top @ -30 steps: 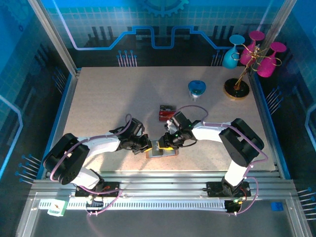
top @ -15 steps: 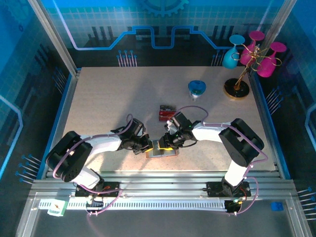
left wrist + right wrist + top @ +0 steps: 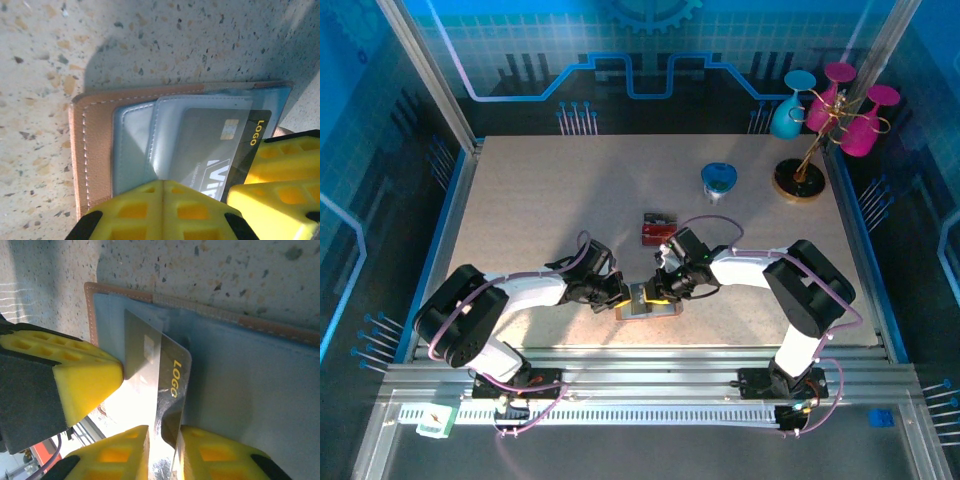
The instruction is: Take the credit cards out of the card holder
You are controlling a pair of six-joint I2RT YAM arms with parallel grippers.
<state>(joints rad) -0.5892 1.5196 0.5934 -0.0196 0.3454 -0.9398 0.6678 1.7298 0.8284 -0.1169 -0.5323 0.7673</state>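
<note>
The dark grey card (image 3: 210, 145), printed with a yellow "LOGO", sticks partway out of a clear sleeve in the opened card holder (image 3: 95, 150), its chip end still under the plastic and its free end toward the right gripper (image 3: 162, 450). That gripper has the card's outer edge between its two part-open yellow fingers (image 3: 215, 455), with the card (image 3: 150, 360) slanting up from the pale blue lining. The card holder (image 3: 240, 375) lies flat and open on the speckled surface (image 3: 540, 200), tan stitched rim outward, near the front edge between the two arms (image 3: 660, 311). The left gripper (image 3: 162, 200) comes in from the opposite side with its fingers pressed together, and its tip (image 3: 100, 377) bears on the holder's lining just beside the card. From above, the left gripper (image 3: 622, 293) and right gripper (image 3: 658, 291) meet nose to nose over the holder. Farther back on the surface lies a red card (image 3: 658, 233) with something dark against it, well apart from the holder, and beyond that stands a blue cup (image 3: 719, 181).
</note>
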